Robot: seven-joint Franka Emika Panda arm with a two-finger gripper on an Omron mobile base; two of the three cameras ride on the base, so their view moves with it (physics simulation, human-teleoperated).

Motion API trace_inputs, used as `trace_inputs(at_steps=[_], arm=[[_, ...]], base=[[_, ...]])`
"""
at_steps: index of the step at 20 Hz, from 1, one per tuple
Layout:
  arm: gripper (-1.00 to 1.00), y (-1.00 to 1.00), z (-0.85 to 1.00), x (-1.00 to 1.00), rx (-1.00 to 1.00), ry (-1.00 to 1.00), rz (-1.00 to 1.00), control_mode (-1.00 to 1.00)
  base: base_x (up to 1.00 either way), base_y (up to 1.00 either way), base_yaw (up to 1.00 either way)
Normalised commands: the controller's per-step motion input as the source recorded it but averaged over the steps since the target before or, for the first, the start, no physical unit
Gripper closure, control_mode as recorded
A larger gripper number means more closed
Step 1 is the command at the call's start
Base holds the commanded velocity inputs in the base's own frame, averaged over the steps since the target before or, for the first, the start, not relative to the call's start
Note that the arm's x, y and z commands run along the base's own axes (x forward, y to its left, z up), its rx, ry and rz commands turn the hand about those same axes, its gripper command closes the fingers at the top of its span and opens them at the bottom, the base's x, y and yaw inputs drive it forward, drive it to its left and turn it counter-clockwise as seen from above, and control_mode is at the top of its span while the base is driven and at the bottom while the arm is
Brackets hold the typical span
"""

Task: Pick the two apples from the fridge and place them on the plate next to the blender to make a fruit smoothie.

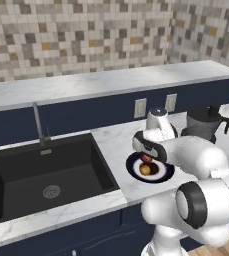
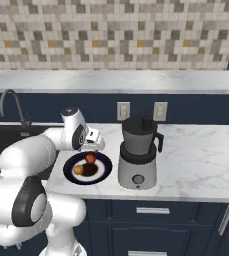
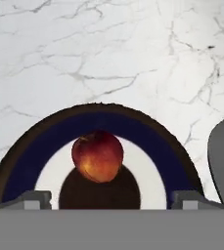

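Two apples [image 2: 90,158] [image 2: 78,170], one plate [image 2: 102,173], one blender [image 2: 137,152]

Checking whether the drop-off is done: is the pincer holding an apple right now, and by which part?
Nothing is held. The pincer stands open, its tips wide apart on either side of the red apple, which rests on the plate.

Two apples on the plate, hand above

The red apple [image 1: 146,159] sits just under the hand, the yellow apple [image 1: 145,169] beside it, both on the plate [image 1: 134,170] on the tabletop [image 1: 113,142]; blender [image 1: 204,123] to the right, sink [image 1: 46,175] left.
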Motion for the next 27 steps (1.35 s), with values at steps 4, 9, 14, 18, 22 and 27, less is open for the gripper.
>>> trace_inputs(at_steps=[4,9,14,18,22,27], arm=[[-1.0,0.0,0.99,-1.0,0.0,-0.35,0.0,-1.0],[-1.0,0.0,1.0,-1.0,0.0,-0.41,0.0,-1.0],[-1.0,0.0,1.0,-1.0,0.0,-0.38,0.0,-1.0],[-1.0,0.0,1.0,-0.95,0.0,-0.35,0.0,-1.0],[-1.0,0.0,0.65,-0.52,0.01,-0.23,0.02,-1.0],[-1.0,-0.02,-0.07,-0.02,-0.07,-0.03,0.0,-1.0]], base=[[0.0,0.0,0.0],[0.0,0.0,0.0],[0.0,0.0,0.0],[0.0,0.0,0.0],[0.0,0.0,0.0],[0.0,0.0,0.0]])
